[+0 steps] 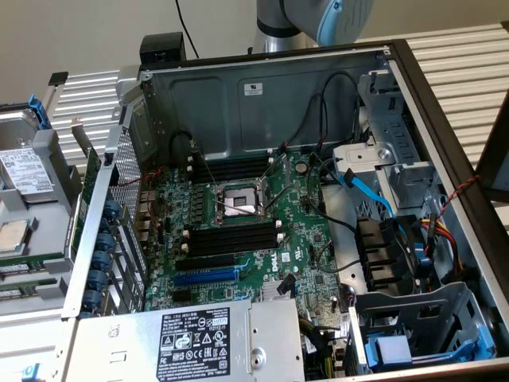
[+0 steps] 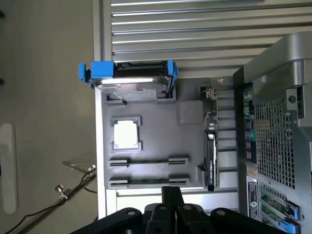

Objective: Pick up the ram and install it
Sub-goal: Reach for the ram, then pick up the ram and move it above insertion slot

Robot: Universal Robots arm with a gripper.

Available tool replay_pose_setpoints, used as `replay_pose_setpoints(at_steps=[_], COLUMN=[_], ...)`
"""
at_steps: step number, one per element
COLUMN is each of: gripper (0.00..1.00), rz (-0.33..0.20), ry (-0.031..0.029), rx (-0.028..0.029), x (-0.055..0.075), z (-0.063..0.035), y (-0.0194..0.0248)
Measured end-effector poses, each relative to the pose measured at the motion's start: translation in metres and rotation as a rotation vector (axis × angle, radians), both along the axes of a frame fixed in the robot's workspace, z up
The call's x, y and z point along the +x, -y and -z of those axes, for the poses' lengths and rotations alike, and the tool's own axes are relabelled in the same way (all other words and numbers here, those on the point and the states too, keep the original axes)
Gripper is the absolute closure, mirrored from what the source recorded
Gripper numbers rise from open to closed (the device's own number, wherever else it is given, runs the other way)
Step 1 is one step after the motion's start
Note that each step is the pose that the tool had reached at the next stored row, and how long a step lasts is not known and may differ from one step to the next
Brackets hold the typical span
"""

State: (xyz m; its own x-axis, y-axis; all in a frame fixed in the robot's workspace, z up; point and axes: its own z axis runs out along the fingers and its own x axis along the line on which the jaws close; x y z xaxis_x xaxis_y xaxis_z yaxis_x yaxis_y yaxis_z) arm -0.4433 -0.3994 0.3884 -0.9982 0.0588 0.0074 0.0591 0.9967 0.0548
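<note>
- Dark-green ram (image 2: 146, 182) lies in the grey tray (image 2: 161, 136), btwn a pair of grey end brackets. In the wrist view it's the tray item closest to the claw (image 2: 171, 192), whose tips show just beside it. Touching or a gap: can't tell.
- Claw is closed: black fingers pressed together, gripping no part.
- 2nd strip (image 2: 146, 162), thin and dark, lies parallel to the ram in the next bracket pair, farther from the claw.
- Tray stands outside the PC case (image 1: 207, 103), on the exterior view's left of it.
- Tray contents:
  - 1 hard drive (image 2: 129, 84) in a blue caddy (image 2: 100, 73)
  - 1 square CPU chip (image 2: 126, 134) in its own frame
  - the 2 strips
  - 1 card (image 2: 210, 161) standing on edge at the tray side nearest the case
- Case lies open w/ a green motherboard (image 1: 306, 227) inside. CPU socket (image 1: 238, 199) is near the board's middle.
- Long black slots (image 1: 235, 169) sit in 2 banks, one on either side of the socket. No. per bank is too hard to read.
- 1 blue slot (image 1: 205, 277) sits past the nearer bank, toward the power supply (image 1: 191, 338) w/ its black label.
- 1 blue cable (image 1: 362, 185) runs across the drive-bay side of the case, on the exterior view's right.
- Robot arm (image 1: 318, 20) stands behind the case's far wall.
</note>
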Motion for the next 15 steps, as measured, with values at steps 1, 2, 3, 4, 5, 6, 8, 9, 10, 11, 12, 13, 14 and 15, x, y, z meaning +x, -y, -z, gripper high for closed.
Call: replay_pose_setpoints(at_steps=[1, 2, 3, 4, 5, 6, 8, 9, 10, 11, 12, 13, 14, 15], gripper=[0.89, 0.89, 0.89, 0.89, 0.89, 0.89, 0.89, 0.89, 0.89, 0.89, 0.89, 0.89, 0.89, 0.89], rz=[0.000, 0.000, 0.000, 0.000, 0.000, 0.000, 0.000, -0.001, -0.005, -0.011, -0.023, -0.041, -0.058, -0.076], ry=[0.0000, -0.0001, -0.0001, -0.0001, 0.0000, 0.0000, 0.0000, 0.0000, 0.0000, 0.0000, 0.0000, 0.0000, 0.0001, 0.0001], rx=[0.0000, -0.0001, 0.0000, -0.0001, -0.0001, 0.0000, -0.0001, 0.0000, 0.0000, -0.0001, -0.0001, 0.0000, 0.0000, 0.0000], x=[0.0000, -0.0003, -0.0004, -0.0005, -0.0011, -0.0016, -0.0020, -0.0020, -0.0022, -0.0026, -0.0028, -0.0028, -0.0028, -0.0029], z=[0.0000, -0.0001, 0.0000, -0.0001, 0.0000, 0.0000, 0.0000, 0.0000, 0.0000, 0.0000, 0.0000, 0.0000, 0.0001, 0.0001], y=[0.0000, -0.0001, 0.0000, 0.0000, 0.0000, -0.0001, 0.0000, -0.0001, -0.0001, 0.0000, 0.0000, -0.0001, -0.0001, -0.0001])
